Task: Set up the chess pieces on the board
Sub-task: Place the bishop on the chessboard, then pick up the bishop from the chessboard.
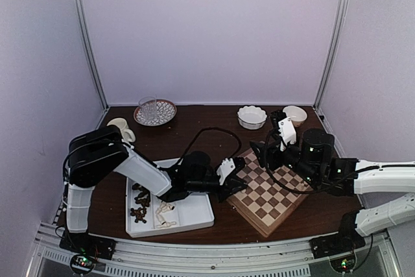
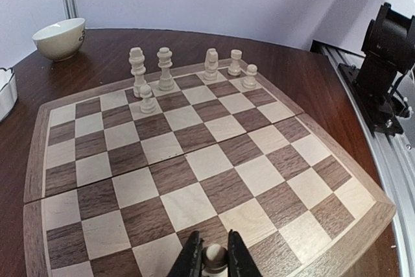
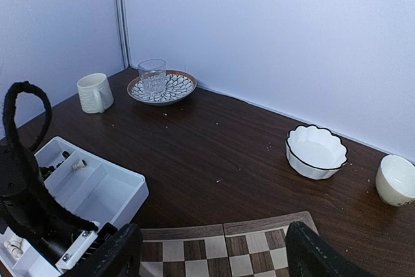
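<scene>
White arms point(image 1: 142, 172), black joints, looped cable point(image 1: 217, 129)

checkered wooden board point(image 2: 194, 167), partly set
six cream chess pieces point(image 2: 165, 69) upright at upper middle; seventh piece point(image 2: 213, 259) at bottom centre

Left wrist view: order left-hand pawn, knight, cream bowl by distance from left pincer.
1. Left-hand pawn, second row from far edge.
2. Knight, far row, right of centre.
3. Cream bowl, off the board, far left.
</scene>
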Available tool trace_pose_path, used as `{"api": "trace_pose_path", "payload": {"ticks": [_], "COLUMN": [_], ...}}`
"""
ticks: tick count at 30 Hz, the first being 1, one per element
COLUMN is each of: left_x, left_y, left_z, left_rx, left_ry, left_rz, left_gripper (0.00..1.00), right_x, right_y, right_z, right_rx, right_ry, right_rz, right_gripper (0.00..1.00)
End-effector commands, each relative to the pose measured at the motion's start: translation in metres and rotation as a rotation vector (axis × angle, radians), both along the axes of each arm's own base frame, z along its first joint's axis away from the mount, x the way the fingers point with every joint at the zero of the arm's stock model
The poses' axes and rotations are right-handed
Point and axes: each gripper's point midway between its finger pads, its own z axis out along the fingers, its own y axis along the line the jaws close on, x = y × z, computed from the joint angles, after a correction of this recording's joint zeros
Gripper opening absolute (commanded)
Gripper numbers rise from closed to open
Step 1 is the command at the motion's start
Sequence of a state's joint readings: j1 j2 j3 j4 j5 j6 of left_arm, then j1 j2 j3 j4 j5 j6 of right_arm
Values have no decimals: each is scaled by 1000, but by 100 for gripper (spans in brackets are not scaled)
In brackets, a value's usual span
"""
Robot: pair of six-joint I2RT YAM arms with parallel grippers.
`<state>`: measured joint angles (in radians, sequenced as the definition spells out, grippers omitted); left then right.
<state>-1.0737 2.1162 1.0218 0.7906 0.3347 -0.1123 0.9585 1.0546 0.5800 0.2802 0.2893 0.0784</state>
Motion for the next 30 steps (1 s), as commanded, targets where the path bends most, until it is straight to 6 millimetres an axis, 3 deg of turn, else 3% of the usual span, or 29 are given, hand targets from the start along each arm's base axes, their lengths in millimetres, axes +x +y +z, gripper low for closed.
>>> {"api": "trace_pose_path", "payload": {"ticks": [1,3,7,12,17,20,25,30], "left_x": [4,4,5,6,11,17,35,38], "left_y": [-3,-3,2,19,49,69,101,127], "left_z": [1,5,34,81,101,106,108,109], "left_rx": [-17,-34,-89,-125,-124,-107,-7,43], "left_ry": [-29,-32,-45,-77,-104,-101,-156,-215], "left_rz": [16,20,38,89,189,249,369,444], "left_gripper": [23,38,51,58,60,62,70,72], "right_x": [0,0,2,2,1,-5,-19,-24], "right_y": [-7,-9,-26,-44,-49,-38,2,33], "right_z": [3,6,15,29,30,17,10,4], "right_rx": [6,9,28,-34,-91,-140,-203,-321], "right_ry": [-5,-8,37,107,230,358,547,603], "right_rz": [-23,-30,-117,-187,-230,-188,-23,135], "right_gripper": [79,79,85,93,99,100,100,99]}}
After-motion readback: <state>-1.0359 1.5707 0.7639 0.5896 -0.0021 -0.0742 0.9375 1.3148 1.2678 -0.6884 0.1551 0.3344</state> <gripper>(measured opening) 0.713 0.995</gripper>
